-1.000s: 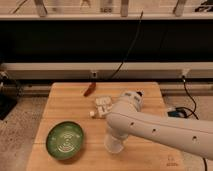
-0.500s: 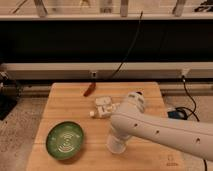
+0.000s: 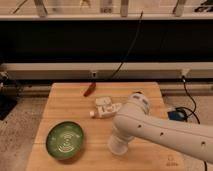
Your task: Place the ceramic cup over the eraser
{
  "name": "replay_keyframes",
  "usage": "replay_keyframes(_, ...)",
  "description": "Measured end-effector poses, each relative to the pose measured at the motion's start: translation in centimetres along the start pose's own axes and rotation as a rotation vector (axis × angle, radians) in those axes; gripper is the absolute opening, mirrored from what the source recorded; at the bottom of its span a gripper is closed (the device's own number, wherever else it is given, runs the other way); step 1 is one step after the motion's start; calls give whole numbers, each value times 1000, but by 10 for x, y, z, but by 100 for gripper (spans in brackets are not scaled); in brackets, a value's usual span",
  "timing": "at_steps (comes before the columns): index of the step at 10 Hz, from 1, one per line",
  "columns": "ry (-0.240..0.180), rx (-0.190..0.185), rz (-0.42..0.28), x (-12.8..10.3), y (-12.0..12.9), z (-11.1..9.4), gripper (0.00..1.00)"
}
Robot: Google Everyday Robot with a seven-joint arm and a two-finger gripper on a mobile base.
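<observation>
The rounded white end of my arm is over the wooden table near its front edge, right of the green plate. My gripper is at the end of the white arm, in the air, well above the table top; the arm hides the gripper itself. The black eraser is not in view; I cannot tell whether the arm covers it.
A green plate lies at the front left. A cluster of white labelled items sits mid-table. A slim reddish-brown object lies at the back. A black cable hangs behind. A blue thing lies on the floor to the right.
The arm has shifted slightly to the right along the table's front. Nothing else has moved.
</observation>
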Motion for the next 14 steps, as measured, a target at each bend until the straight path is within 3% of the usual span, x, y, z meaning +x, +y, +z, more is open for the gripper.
replay_keyframes(2,-1,6,5,3,0,-2,0)
replay_keyframes(5,17,5,20,29,2,-11,0)
replay_keyframes(10,21,-10,113,98,7,-29,0)
replay_keyframes(14,28,-22,157,146,-4,-40,0)
